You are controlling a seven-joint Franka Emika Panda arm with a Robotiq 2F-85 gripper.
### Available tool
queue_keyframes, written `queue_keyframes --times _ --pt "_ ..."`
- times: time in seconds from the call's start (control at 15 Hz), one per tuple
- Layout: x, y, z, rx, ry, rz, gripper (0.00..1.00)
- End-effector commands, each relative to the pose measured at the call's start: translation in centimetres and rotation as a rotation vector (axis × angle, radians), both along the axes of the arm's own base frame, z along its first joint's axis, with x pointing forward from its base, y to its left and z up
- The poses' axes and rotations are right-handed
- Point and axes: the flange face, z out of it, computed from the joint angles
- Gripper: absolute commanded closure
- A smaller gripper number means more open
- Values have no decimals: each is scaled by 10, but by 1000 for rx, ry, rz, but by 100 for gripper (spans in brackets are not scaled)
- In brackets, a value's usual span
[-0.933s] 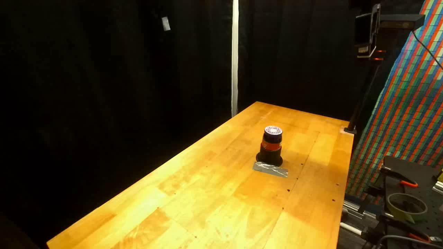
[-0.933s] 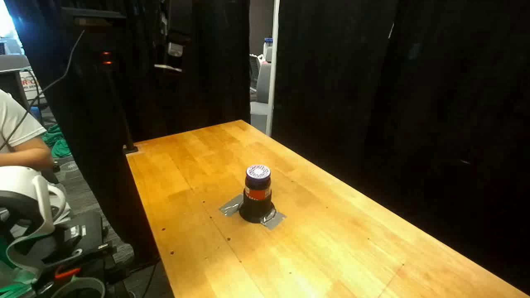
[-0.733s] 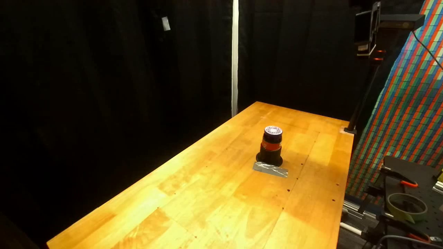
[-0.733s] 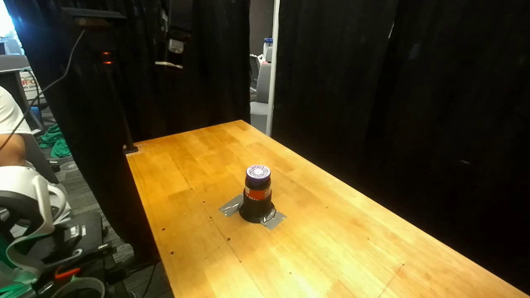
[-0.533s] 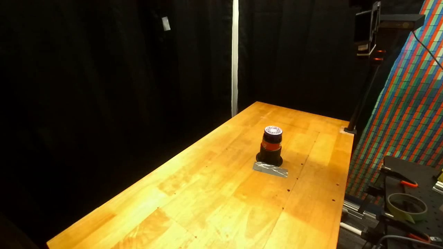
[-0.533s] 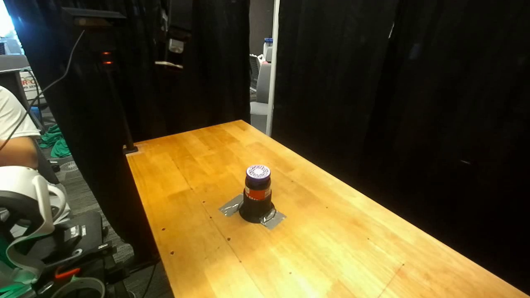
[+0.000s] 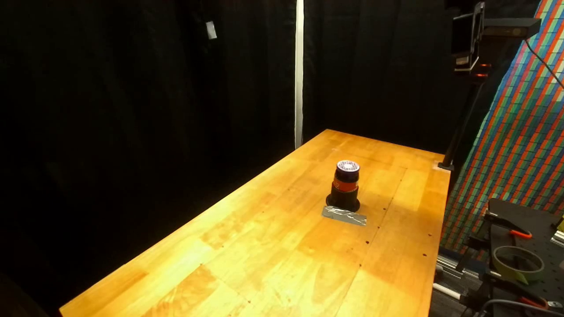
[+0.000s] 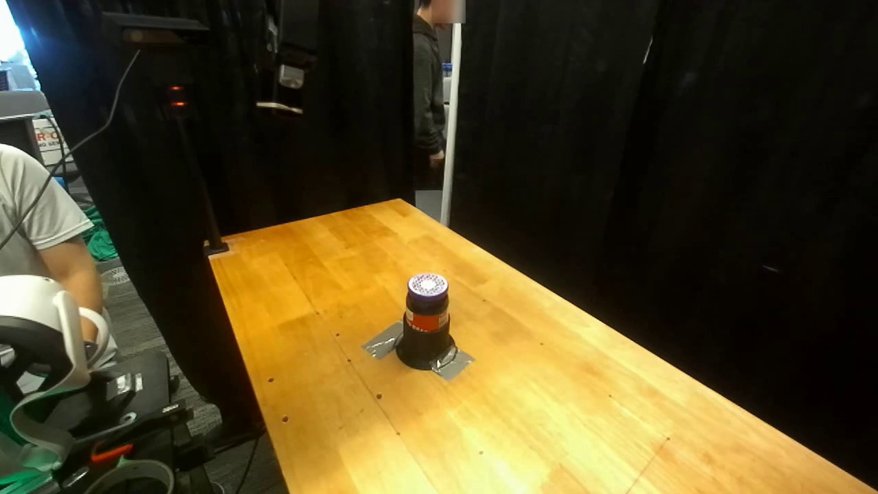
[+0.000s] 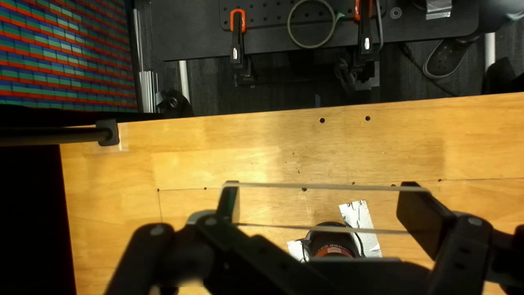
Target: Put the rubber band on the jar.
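Wrist view, L to R: patterned cloth [image 9: 65,57] top left, then black stand [image 9: 108,132], foot on a corner of the bench [image 9: 184,164]. Mid-frame is the tool [image 9: 321,205], fingers spread wide, rubber band [image 9: 327,187] looped round both and stretched as two taut strands across the gap. Past the fingers, well apart from them, the jar [image 9: 333,248] stands on the bench, showing just right of the gap's middle. Lower strand crosses its dark foot in this view; tool body hides its top. Jar foot has silver tape [image 9: 362,221] on both sides, more of it showing on the right.

In both exterior views the jar is upright, pale lid up, red-orange label round the middle, black flared foot on the bench. In an exterior view, L to R: person [image 8: 51,216] in a pale shirt at the edge, white headset [image 8: 34,305] just below, then bench and jar, dark curtain [image 8: 651,171] on the right.
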Motion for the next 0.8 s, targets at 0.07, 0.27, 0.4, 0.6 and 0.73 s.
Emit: queue_keyframes --times 0.07,0.27,0.4,0.6,0.73 --pt "44 29 -6 12 51 51 0" --pt "89 56 -30 22 46 12 0" --pt "122 70 -52 19 23 -46 0" --pt "170 83 -91 13 -34 -144 0" --pt "192 86 -118 -37 -49 -171 0"
